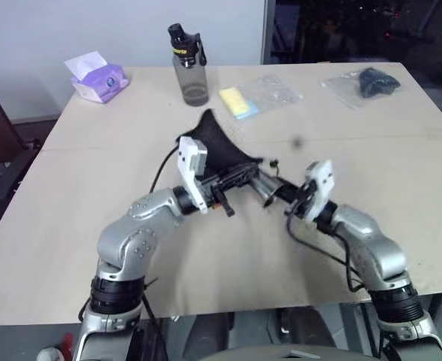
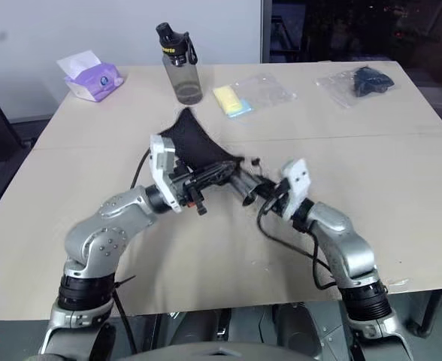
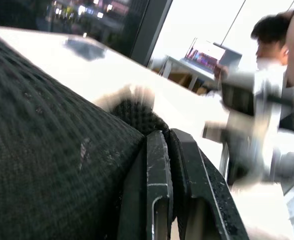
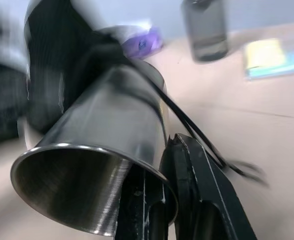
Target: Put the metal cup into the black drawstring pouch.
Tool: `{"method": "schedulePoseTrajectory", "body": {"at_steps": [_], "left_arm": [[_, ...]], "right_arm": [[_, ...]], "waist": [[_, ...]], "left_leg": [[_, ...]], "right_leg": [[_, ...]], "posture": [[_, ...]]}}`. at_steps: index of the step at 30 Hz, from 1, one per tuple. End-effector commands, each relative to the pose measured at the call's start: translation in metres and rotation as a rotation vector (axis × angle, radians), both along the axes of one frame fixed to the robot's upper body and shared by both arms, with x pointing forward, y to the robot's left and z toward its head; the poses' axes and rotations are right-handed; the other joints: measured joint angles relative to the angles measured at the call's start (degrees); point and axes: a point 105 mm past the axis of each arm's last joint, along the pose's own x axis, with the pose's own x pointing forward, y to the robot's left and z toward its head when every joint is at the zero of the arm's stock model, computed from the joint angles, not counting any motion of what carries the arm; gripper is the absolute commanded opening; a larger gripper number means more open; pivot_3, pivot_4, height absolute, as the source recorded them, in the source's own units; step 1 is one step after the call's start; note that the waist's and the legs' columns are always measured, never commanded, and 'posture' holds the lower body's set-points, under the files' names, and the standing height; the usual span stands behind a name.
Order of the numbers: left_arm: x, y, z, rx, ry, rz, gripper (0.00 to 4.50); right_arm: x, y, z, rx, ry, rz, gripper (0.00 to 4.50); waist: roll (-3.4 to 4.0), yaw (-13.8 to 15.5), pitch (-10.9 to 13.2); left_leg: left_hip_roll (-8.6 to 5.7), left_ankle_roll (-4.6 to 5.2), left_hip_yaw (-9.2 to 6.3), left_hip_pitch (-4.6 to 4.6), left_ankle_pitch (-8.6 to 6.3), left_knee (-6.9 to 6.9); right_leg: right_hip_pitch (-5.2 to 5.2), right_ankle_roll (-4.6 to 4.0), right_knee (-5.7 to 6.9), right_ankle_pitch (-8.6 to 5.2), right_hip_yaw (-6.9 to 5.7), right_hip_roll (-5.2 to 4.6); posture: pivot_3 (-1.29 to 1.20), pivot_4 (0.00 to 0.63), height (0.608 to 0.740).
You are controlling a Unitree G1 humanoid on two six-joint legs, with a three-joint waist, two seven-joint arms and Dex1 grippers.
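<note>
- While both arms meet above the middle of the pale counter (image 1: 71,226), the left gripper (image 1: 232,180) has its jaws pinching the rim of the black drawstring pouch (image 1: 217,147), lifting the fabric off the surface so the mouth faces the other arm.
- In the left wrist view, the two fingers (image 3: 159,185) sit pressed together with a fold of woven black cloth caught between them.
- The right gripper (image 1: 285,197) holds the metal cup (image 4: 102,145) by its rim, jaws pinched on the steel wall, one inside and one outside.
- The cup lies nearly level, closed end pointing at the pouch and open end toward the right wrist (a sensible way to slide it in base first).
- The cup's far end appears to be at or just inside the pouch mouth; how deep it sits cannot be told.
- A thin black cord (image 4: 197,135) trails across the cup's side and could snag as it goes in.
- At the counter's far side, well apart, stand a grey bottle (image 1: 188,68), a purple tissue pack (image 1: 99,79), a yellow item in clear plastic (image 1: 240,101) and a dark item in a clear bag (image 1: 367,83).
</note>
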Motion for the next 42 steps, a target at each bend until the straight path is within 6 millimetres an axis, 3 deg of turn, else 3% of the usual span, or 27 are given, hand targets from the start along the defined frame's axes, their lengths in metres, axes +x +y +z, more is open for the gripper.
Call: {"method": "schedulePoseTrajectory", "body": {"at_steps": [1, 6, 11, 19, 23, 26, 31, 37, 42], "left_arm": [[0.001, 0.005, 0.019, -0.062, -0.031, -0.027, 0.15], [0.006, 0.011, 0.021, -0.078, 0.005, -0.049, 0.15], [0.013, 0.019, 0.02, -0.089, 0.067, -0.057, 0.15], [0.009, 0.009, 0.017, -0.087, 0.106, -0.134, 0.15], [0.005, 0.003, 0.015, -0.088, 0.118, -0.163, 0.15], [0.002, -0.001, 0.016, -0.092, 0.122, -0.179, 0.15], [0.001, -0.009, 0.022, -0.134, 0.118, -0.189, 0.15], [0.0, -0.009, 0.02, -0.153, 0.126, -0.17, 0.15], [0.008, -0.006, 0.028, -0.205, 0.126, -0.135, 0.15]], "right_arm": [[0.003, -0.007, 0.008, -0.067, -0.165, -0.003, 0.0], [0.01, -0.011, 0.038, -0.065, -0.446, -0.072, 0.0], [0.008, -0.018, 0.046, -0.049, -0.566, -0.115, 0.0], [0.015, 0.002, 0.025, -0.219, -0.564, -0.046, 0.0], [0.024, 0.01, 0.03, -0.268, -0.592, -0.068, 0.0], [0.036, 0.013, 0.039, -0.066, -0.369, -0.163, 0.0], [0.029, 0.033, 0.049, 0.273, 0.011, -0.115, 0.0], [0.034, 0.029, 0.057, 0.762, 0.492, -0.029, 0.0], [0.045, 0.018, 0.075, 1.049, 0.658, 0.027, 0.0]], "waist": [[-0.01, 0.0, 0.0], [-0.07, 0.0, 0.0], [-0.08, 0.0, 0.0], [-0.1, 0.0, 0.1], [-0.11, 0.0, 0.1], [-0.12, 0.0, 0.1], [-0.11, 0.1, 0.1], [-0.1, 0.2, 0.1], [-0.08, 0.1, 0.1]], "left_leg": [[0.0, 0.0, 0.0, -0.01, 0.0, 0.0], [0.0, 0.0, 0.0, 0.0, 0.0, 0.01], [0.0, -0.01, -0.02, 0.0, 0.0, 0.0], [0.0, -0.01, -0.03, 0.01, 0.01, 0.01], [0.0, -0.02, -0.02, 0.01, 0.01, 0.0], [0.0, -0.02, -0.05, 0.01, 0.01, 0.0], [0.03, -0.02, -0.15, -0.03, 0.01, -0.02], [0.02, -0.01, -0.21, -0.04, 0.01, -0.02], [-0.01, 0.0, -0.19, -0.04, 0.01, -0.02]], "right_leg": [[0.0, 0.0, -0.01, 0.0, 0.0, 0.0], [0.0, 0.0, 0.0, 0.01, 0.01, 0.0], [0.0, 0.03, 0.0, 0.23, 0.0, 0.01], [0.01, -0.19, 0.0, 0.13, 0.01, 0.0], [0.0, -0.21, 0.01, 0.14, 0.02, 0.0], [0.0, -0.21, 0.02, 0.14, 0.01, 0.0], [0.0, -0.04, 0.03, 0.27, -0.03, -0.03], [0.02, -0.19, 0.03, 0.18, -0.09, -0.06], [0.02, -0.24, 0.02, 0.15, -0.1, -0.06]], "posture": [[0.0, 0.15, 0.74], [0.0, 0.15, 0.74], [0.0, 0.15, 0.74], [0.0, 0.15, 0.74], [0.0, 0.15, 0.74], [0.0, 0.15, 0.74], [0.0, 0.15, 0.74], [0.0, 0.15, 0.74], [0.0, 0.15, 0.74]]}}
